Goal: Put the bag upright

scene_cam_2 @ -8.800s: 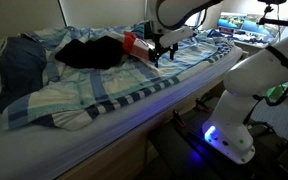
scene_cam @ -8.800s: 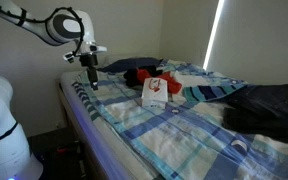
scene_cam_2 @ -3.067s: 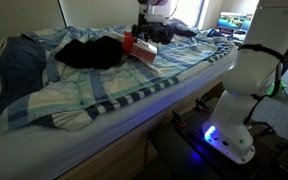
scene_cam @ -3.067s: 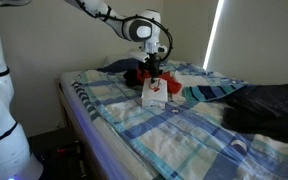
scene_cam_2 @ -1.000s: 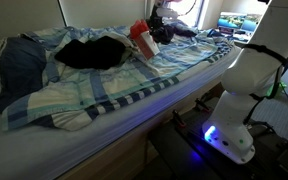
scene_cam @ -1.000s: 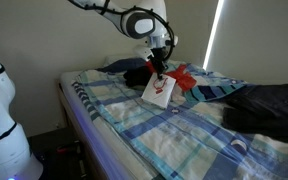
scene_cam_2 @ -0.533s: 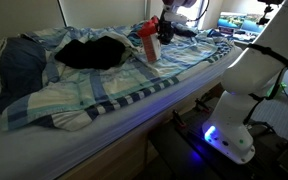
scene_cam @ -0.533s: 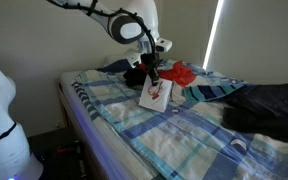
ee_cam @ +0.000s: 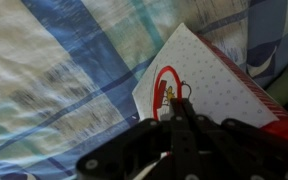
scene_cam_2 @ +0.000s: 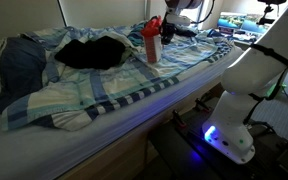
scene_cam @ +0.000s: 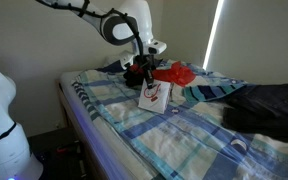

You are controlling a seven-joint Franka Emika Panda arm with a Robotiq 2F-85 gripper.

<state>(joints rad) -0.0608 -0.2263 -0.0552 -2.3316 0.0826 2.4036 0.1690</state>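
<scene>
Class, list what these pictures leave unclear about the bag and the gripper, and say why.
- Small white paper bag with a red printed mark: base contact with the checked blue blanket too small to judge in both exterior views.
- Red mark: partly covered by the gripper, wrist view.
- Gripper's hold: fingers a dark blur in wrist view, tiny elsewhere.

The bag (scene_cam_2: 151,41) stands upright toward the far side of the plaid bed (scene_cam_2: 134,88), with the gripper (scene_cam_2: 162,28) at its top. A black bundle (scene_cam_2: 88,52) lies to its left, and a navy cloth (scene_cam_2: 14,62) beyond that.
</scene>
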